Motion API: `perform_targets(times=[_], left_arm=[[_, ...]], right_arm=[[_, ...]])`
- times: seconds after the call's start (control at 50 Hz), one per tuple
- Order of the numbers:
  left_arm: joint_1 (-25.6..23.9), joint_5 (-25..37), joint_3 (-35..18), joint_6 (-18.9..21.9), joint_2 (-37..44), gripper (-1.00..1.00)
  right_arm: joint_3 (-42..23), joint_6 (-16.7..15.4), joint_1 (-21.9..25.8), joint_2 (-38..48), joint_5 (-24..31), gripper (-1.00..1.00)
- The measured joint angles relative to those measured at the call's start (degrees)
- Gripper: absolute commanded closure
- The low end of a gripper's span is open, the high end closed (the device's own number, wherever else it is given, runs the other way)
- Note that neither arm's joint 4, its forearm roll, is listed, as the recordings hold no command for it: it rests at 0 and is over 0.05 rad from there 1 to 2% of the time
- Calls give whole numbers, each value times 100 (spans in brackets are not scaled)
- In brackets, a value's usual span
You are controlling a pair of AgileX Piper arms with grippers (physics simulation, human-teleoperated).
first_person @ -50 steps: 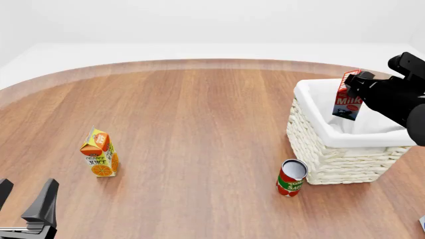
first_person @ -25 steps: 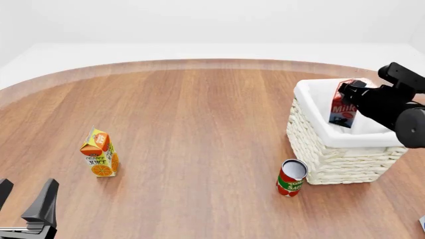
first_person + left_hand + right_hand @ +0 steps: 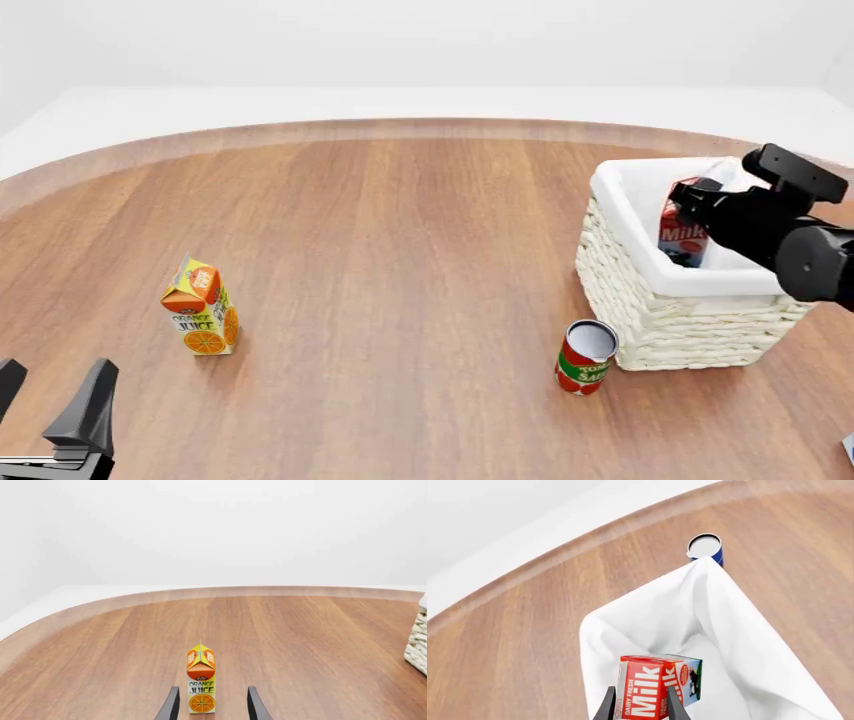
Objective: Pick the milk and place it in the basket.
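Observation:
The milk [image 3: 682,228], a red carton with white lettering, hangs tilted inside the basket [image 3: 641,320], its lower part below the white cloth rim. My right gripper [image 3: 703,208] is shut on it from the right. In the right wrist view the milk [image 3: 657,685] sits between the two fingers of the right gripper [image 3: 639,706], above the basket's white lining [image 3: 627,630]. I cannot tell whether the carton touches the basket floor. My left gripper [image 3: 51,397] is open and empty, low at the near left.
An orange juice carton [image 3: 200,310] stands at the left, just beyond the open left gripper [image 3: 211,706]. A red can [image 3: 585,357] stands against the basket's near left corner. A blue can [image 3: 707,547] stands behind the basket. The basket's woven edge [image 3: 419,645] shows in the left wrist view.
My right gripper has come down and slightly left with the milk, from above the basket's rim to inside the basket. The left arm has not moved.

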Motion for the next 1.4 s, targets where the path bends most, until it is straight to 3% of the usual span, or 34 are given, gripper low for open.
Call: perform_targets(times=[0.76, 0.78, 1.4], left_arm=[[0, 0, 0, 0, 0, -100], [0, 0, 0, 0, 0, -100], [0, 0, 0, 0, 0, -100]], right_arm=[[26, -38, -144, 319, -169, 100], [18, -38, -147, 333, -171, -100], [-159, 68, -138, 340, -227, -100]])
